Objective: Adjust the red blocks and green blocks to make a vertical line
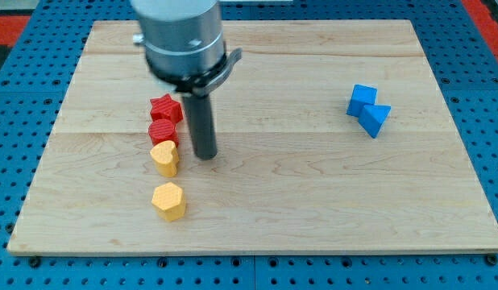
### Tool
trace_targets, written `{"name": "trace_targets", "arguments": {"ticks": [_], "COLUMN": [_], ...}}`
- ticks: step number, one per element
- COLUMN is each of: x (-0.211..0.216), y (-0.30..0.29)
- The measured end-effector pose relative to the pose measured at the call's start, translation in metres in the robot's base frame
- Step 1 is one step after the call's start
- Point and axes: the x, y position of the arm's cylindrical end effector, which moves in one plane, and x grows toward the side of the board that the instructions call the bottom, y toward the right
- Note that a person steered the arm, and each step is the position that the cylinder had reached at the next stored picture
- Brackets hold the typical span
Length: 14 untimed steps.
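Note:
A red star-shaped block [165,108] lies left of centre on the wooden board [313,201]. A second red block [162,133], rounded in shape, sits just below it and touches it. No green block shows; the arm's body hides part of the board at the view's top left. My tip [205,155] rests on the board just to the right of the lower red block and of the upper yellow block, a small gap away from them.
A yellow heart-shaped block [165,158] sits right under the lower red block. A yellow hexagonal block [169,201] lies below it. Two blue blocks [362,100] [375,119] touch each other at the view's right. The arm's grey body [180,36] hangs over the top left.

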Motion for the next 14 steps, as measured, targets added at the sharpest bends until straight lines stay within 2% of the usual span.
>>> {"name": "trace_targets", "arguments": {"ticks": [1,2,3,5,7,8,9,10,12,13,14], "x": [-0.047,-0.045,-0.039,-0.096,-0.120,-0.117,-0.038,0.010,-0.040,-0.054,-0.038], "y": [-0.024,-0.056,-0.051,-0.060,-0.128,-0.166,-0.180,-0.141,-0.085,-0.086,-0.174]}}
